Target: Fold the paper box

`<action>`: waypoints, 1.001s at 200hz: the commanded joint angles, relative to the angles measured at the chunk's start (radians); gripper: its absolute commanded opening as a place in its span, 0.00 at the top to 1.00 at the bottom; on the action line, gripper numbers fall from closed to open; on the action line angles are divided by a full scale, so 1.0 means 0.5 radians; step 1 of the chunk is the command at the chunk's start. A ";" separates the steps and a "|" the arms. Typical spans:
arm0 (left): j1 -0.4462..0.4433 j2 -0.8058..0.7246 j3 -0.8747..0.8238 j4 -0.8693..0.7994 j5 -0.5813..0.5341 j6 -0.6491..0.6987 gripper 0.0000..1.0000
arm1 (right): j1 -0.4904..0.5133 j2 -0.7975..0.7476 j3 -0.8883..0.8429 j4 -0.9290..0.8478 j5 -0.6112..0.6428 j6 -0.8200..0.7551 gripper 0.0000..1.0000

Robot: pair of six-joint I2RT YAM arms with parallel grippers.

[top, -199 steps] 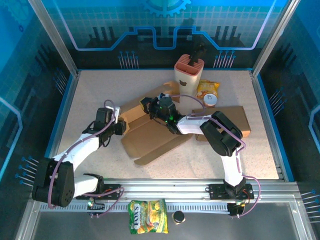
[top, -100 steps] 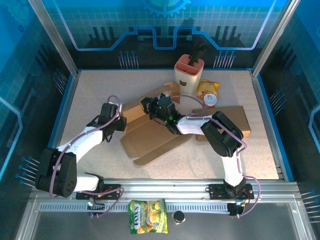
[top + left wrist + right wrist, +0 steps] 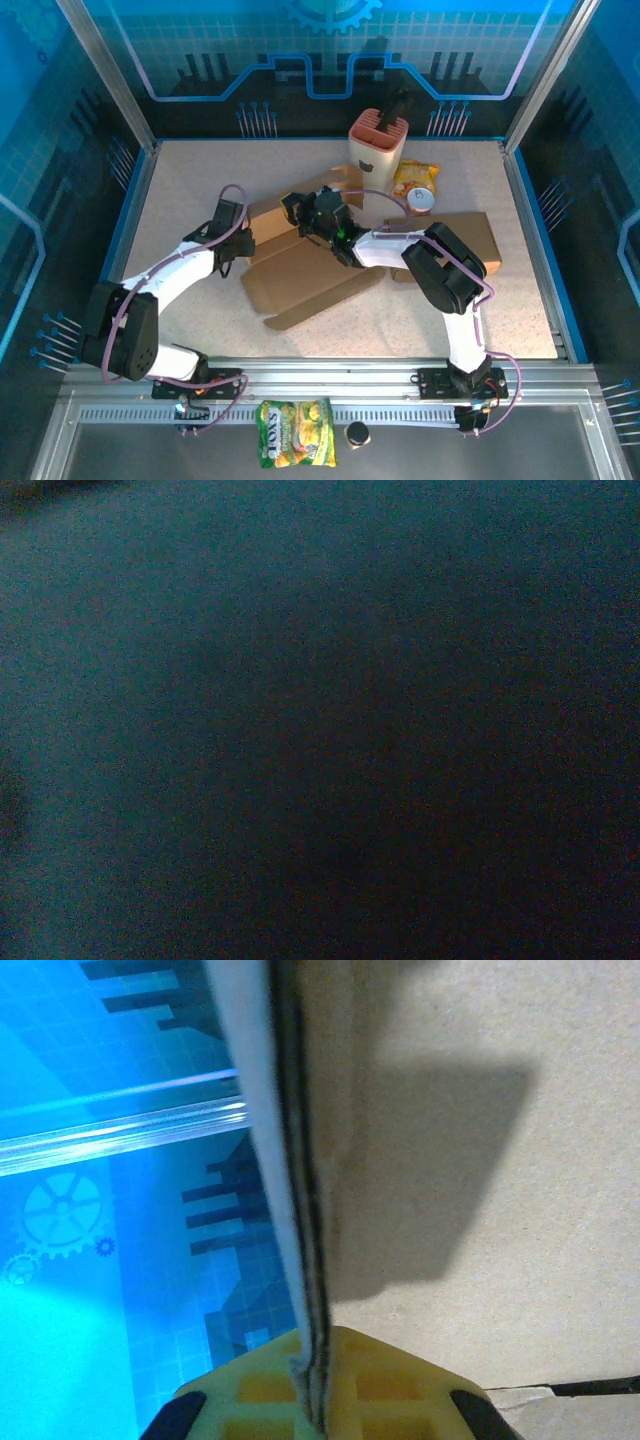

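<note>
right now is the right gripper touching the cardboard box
Touching. The right wrist view shows an edge of the cardboard box clamped between the yellow jaws of the right gripper, with no gap.

The flattened paper box (image 3: 300, 275) is laid at the middle of the tabletop (image 3: 180, 190). A knife block (image 3: 378, 145) is stood behind it, a snack bag (image 3: 415, 178) just right of that. A second cardboard sheet (image 3: 470, 240) is laid to the box's right. The left claw (image 3: 240, 248) is set at the box's left edge, the right claw (image 3: 296, 211) at its rear flap.
</note>
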 commanded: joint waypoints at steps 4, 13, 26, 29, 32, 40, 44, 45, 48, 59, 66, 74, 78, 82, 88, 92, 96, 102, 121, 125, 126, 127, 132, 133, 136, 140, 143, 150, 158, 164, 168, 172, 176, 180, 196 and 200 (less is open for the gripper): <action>-0.055 0.045 0.070 -0.008 -0.135 -0.088 0.92 | 0.057 0.000 0.043 -0.066 -0.110 0.025 1.00; -0.071 0.057 0.083 -0.017 -0.178 -0.102 0.95 | 0.057 -0.003 0.046 -0.072 -0.109 0.028 1.00; -0.086 0.072 0.098 -0.018 -0.196 -0.105 0.97 | 0.054 0.002 0.055 -0.078 -0.113 0.033 1.00; -0.088 0.075 0.101 -0.018 -0.197 -0.108 0.97 | 0.054 0.003 0.058 -0.079 -0.114 0.034 1.00; -0.092 0.075 0.103 -0.015 -0.199 -0.111 0.97 | 0.054 0.002 0.061 -0.080 -0.114 0.037 1.00; -0.096 0.079 0.107 -0.011 -0.199 -0.131 0.97 | 0.054 0.004 0.067 -0.084 -0.119 0.042 1.00; -0.097 0.079 0.107 -0.008 -0.192 -0.140 0.97 | 0.051 0.003 0.070 -0.087 -0.120 0.040 1.00; -0.097 0.079 0.107 -0.008 -0.191 -0.141 0.97 | 0.049 0.003 0.070 -0.088 -0.120 0.041 1.00; -0.099 0.082 0.110 -0.008 -0.190 -0.147 0.96 | 0.051 0.003 0.073 -0.090 -0.120 0.040 1.00; -0.102 0.088 0.117 -0.008 -0.185 -0.171 0.95 | 0.051 0.003 0.074 -0.091 -0.121 0.039 1.00; -0.103 0.095 0.121 -0.008 -0.175 -0.185 0.94 | 0.051 0.003 0.072 -0.091 -0.121 0.039 1.00; -0.103 0.105 0.128 -0.008 -0.163 -0.202 0.91 | 0.049 0.004 0.071 -0.088 -0.121 0.040 1.00; -0.105 0.109 0.128 -0.008 -0.157 -0.211 0.90 | 0.051 0.001 0.071 -0.087 -0.120 0.040 1.00; -0.106 0.116 0.135 -0.009 -0.153 -0.217 0.88 | 0.049 0.000 0.068 -0.088 -0.121 0.042 1.00; -0.106 0.122 0.137 -0.010 -0.148 -0.229 0.85 | 0.051 0.000 0.068 -0.088 -0.122 0.044 1.00; -0.106 0.128 0.141 -0.013 -0.148 -0.236 0.84 | 0.049 -0.002 0.068 -0.083 -0.120 0.044 1.00; -0.105 0.133 0.145 -0.017 -0.152 -0.245 0.83 | 0.048 -0.002 0.068 -0.084 -0.121 0.042 1.00; -0.106 0.140 0.147 -0.021 -0.153 -0.254 0.82 | 0.046 -0.002 0.068 -0.084 -0.119 0.041 1.00; -0.105 0.162 0.155 -0.009 -0.156 -0.282 0.80 | 0.048 -0.008 0.068 -0.088 -0.123 0.037 1.00; -0.104 0.167 0.155 -0.006 -0.157 -0.286 0.80 | 0.048 -0.008 0.068 -0.088 -0.121 0.037 1.00; -0.105 0.170 0.154 -0.004 -0.155 -0.286 0.80 | 0.047 -0.007 0.068 -0.088 -0.121 0.037 1.00; -0.104 0.171 0.155 -0.003 -0.155 -0.288 0.80 | 0.047 -0.008 0.068 -0.088 -0.120 0.038 1.00; -0.103 0.173 0.154 0.001 -0.157 -0.293 0.80 | 0.048 -0.009 0.065 -0.087 -0.122 0.036 1.00; -0.104 0.174 0.153 0.001 -0.155 -0.293 0.81 | 0.048 -0.009 0.065 -0.087 -0.121 0.036 1.00; -0.106 0.179 0.156 0.003 -0.156 -0.296 0.81 | 0.048 -0.012 0.063 -0.089 -0.119 0.037 1.00; -0.106 0.180 0.158 0.006 -0.150 -0.296 0.83 | 0.047 -0.012 0.062 -0.088 -0.120 0.036 1.00; -0.106 0.182 0.156 0.007 -0.148 -0.299 0.84 | 0.047 -0.013 0.061 -0.088 -0.118 0.036 1.00; -0.103 0.185 0.160 0.005 -0.146 -0.302 0.88 | 0.047 -0.014 0.056 -0.091 -0.116 0.037 1.00; -0.105 0.186 0.157 0.004 -0.153 -0.308 0.91 | 0.047 -0.015 0.055 -0.088 -0.118 0.036 1.00; -0.106 0.183 0.155 0.004 -0.161 -0.313 0.94 | 0.046 -0.013 0.055 -0.088 -0.118 0.037 1.00; -0.106 0.181 0.154 0.001 -0.171 -0.315 0.97 | 0.047 -0.014 0.055 -0.088 -0.117 0.041 1.00; -0.105 0.175 0.153 -0.002 -0.184 -0.319 0.99 | 0.045 -0.013 0.055 -0.090 -0.118 0.042 1.00; -0.106 0.173 0.152 -0.009 -0.202 -0.328 1.00 | 0.045 -0.016 0.055 -0.093 -0.119 0.041 1.00; -0.106 0.168 0.149 -0.016 -0.220 -0.338 1.00 | 0.047 -0.017 0.057 -0.095 -0.117 0.041 1.00; -0.106 0.150 0.143 -0.021 -0.250 -0.344 1.00 | 0.047 -0.024 0.067 -0.119 -0.115 0.037 1.00; -0.106 0.146 0.142 -0.021 -0.253 -0.342 1.00 | 0.046 -0.027 0.069 -0.126 -0.114 0.034 1.00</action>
